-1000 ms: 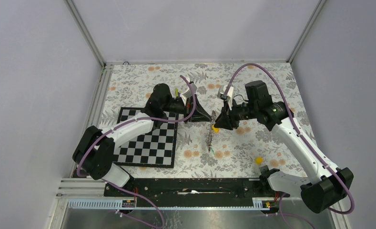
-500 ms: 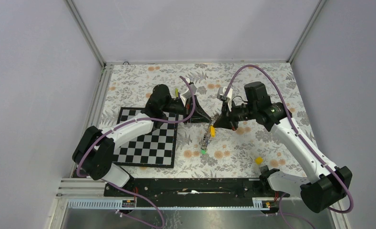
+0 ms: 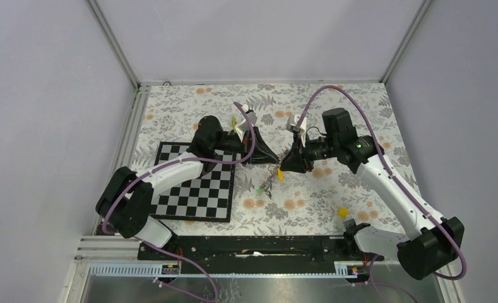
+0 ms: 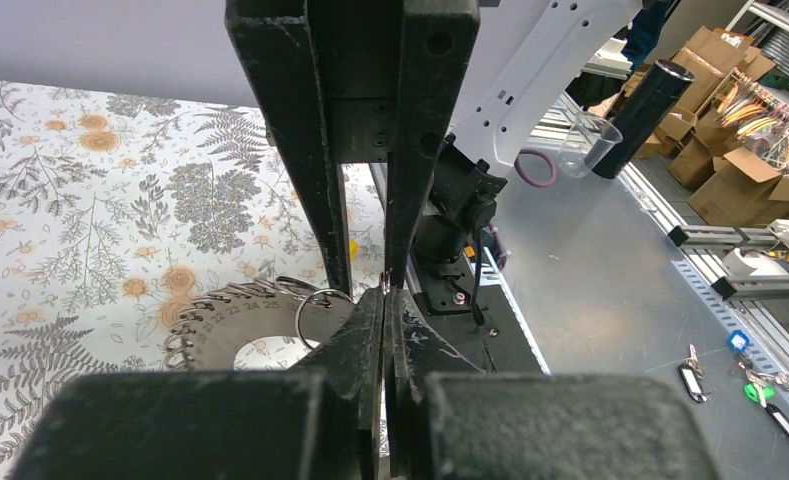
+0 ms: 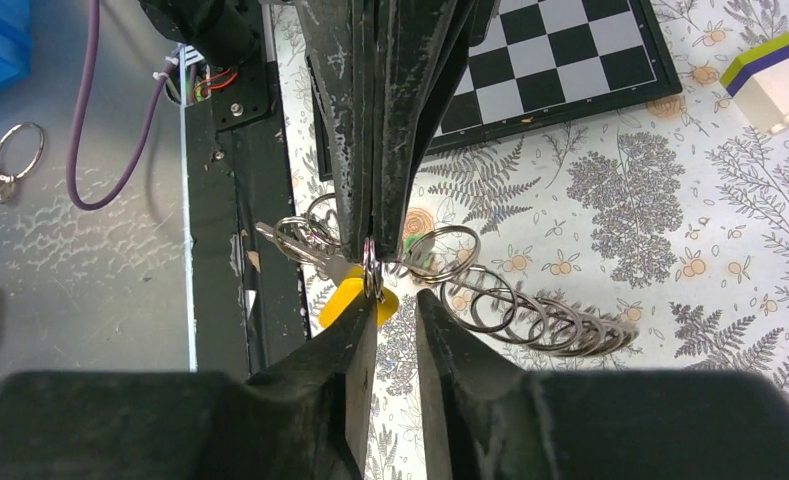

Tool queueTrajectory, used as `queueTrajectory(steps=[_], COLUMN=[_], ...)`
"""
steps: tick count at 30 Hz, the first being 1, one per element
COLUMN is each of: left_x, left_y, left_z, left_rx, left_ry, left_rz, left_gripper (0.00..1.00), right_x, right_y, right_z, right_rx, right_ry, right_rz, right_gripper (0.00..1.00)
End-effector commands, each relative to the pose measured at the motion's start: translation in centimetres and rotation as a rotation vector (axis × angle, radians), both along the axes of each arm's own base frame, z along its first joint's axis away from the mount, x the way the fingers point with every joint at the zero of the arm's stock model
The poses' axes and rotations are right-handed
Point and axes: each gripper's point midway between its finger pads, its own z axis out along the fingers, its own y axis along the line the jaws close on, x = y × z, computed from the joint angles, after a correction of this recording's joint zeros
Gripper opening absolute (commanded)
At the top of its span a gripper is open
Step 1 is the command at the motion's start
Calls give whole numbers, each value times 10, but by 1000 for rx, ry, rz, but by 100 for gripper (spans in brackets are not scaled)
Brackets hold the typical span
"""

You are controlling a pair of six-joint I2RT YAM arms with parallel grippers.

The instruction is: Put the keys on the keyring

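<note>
My left gripper [image 3: 272, 158] is shut, its tips [image 4: 385, 293] pinching the thin metal edge of the keyring [image 4: 235, 320], a grey toothed loop with small split rings that hangs down and to the left. In the right wrist view the keyring's rings [image 5: 510, 305] fan out to the right. A yellow-headed key [image 5: 355, 300] and metal keys [image 5: 290, 238] hang at the pinch point, with a green bit [image 5: 410, 243] behind. My right gripper [image 3: 286, 165] faces the left one. Its jaws [image 5: 395, 300] stand slightly apart, and the left finger touches the ring by the yellow key [image 3: 279, 175]. A green key [image 3: 259, 188] dangles lowest.
A chessboard [image 3: 195, 186] lies under the left arm. A small yellow piece [image 3: 343, 213] lies on the floral cloth near the right base. A white block with a green-purple stripe [image 5: 770, 75] sits beyond the board. A black rail [image 3: 252, 246] runs along the near edge.
The hanging keyring has swung left and up, its green end moving from below the grippers toward the chessboard. The right gripper has shifted slightly left, and the yellow key now hangs below it.
</note>
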Motion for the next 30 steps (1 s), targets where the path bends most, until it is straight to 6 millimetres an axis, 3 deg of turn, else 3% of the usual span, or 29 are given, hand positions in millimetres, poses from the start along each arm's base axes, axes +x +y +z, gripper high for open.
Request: queueTrajectory(steps=[1,10,30], left_x=[-7,-6,-5], left_y=[3,2,0], left_z=[20,18,13], left_rx=[-73,-69,-65], left_ry=[-96,-81,-55], left_rz=[-19,-18,-24], left_gripper=[0,0,0], right_x=[4,-2,7], right_y=[-4,-11,3], right_z=[23,39,32], right_rx=[25,21,70], right_ry=[-106,-183,-118], right_rz=[-18,-5,12], right_gripper=[32,42,33])
